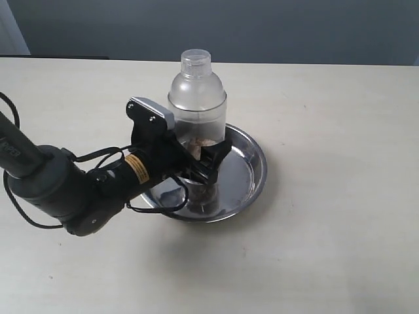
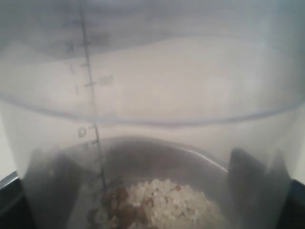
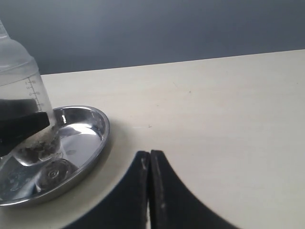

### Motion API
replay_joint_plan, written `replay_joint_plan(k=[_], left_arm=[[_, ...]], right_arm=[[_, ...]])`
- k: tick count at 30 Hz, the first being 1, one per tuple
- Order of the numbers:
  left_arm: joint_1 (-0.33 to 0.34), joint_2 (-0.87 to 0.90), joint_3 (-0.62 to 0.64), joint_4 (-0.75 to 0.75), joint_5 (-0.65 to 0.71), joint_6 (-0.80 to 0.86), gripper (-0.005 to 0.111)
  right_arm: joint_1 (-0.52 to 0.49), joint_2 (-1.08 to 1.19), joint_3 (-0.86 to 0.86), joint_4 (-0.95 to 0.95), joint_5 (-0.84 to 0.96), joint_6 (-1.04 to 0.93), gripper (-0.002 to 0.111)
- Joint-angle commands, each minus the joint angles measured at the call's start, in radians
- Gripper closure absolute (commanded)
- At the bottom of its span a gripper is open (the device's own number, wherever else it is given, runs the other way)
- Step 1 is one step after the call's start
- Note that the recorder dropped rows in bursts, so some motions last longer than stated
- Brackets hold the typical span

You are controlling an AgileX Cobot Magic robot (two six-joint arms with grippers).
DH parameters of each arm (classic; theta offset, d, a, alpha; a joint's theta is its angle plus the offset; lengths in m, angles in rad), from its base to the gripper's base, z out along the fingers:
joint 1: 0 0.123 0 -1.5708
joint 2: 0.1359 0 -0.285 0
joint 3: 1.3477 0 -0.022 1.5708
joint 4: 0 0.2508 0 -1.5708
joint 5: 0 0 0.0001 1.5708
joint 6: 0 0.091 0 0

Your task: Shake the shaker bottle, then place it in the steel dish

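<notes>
The shaker bottle (image 1: 198,98) is held upright just over the steel dish (image 1: 258,163), with pale and brownish granules at its bottom. My left gripper (image 1: 203,163) is shut on the bottle's lower body, a black finger on each side. In the left wrist view the frosted bottle (image 2: 167,95) fills the frame, and my left gripper (image 2: 152,191) shows as dark fingers (image 2: 243,176) seen through the plastic and beside it. The bottle's base does not touch the dish floor. My right gripper (image 3: 150,155) is shut and empty over the table, apart from the dish (image 3: 95,124) and bottle (image 3: 21,86).
The pale table (image 1: 327,248) runs to a dark wall behind. My left arm (image 1: 59,186) and its cables lie at the dish's left side. The right arm is out of the exterior view.
</notes>
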Motion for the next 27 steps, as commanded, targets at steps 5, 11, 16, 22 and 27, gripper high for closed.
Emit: replay_joint_plan(k=[5, 11, 16, 22, 27], left_arm=[[0.0, 0.087, -0.008, 0.021, -0.058, 0.004, 0.106], [0.0, 0.091, -0.008, 0.018, -0.058, 0.0, 0.106], [0.0, 0.091, -0.008, 0.045, -0.058, -0.004, 0.106], [0.0, 0.095, -0.008, -0.013, -0.058, -0.004, 0.106], [0.0, 0.095, -0.008, 0.009, -0.058, -0.001, 0.096]], right_arm=[[0.002, -0.004, 0.001, -0.005, -0.01, -0.003, 0.109], [0.002, -0.004, 0.001, -0.005, -0.01, -0.003, 0.109], [0.002, -0.004, 0.001, -0.005, -0.01, -0.003, 0.109], [0.002, -0.004, 0.001, -0.005, -0.01, -0.003, 0.109], [0.002, -0.004, 0.001, -0.005, -0.01, -0.003, 0.109]])
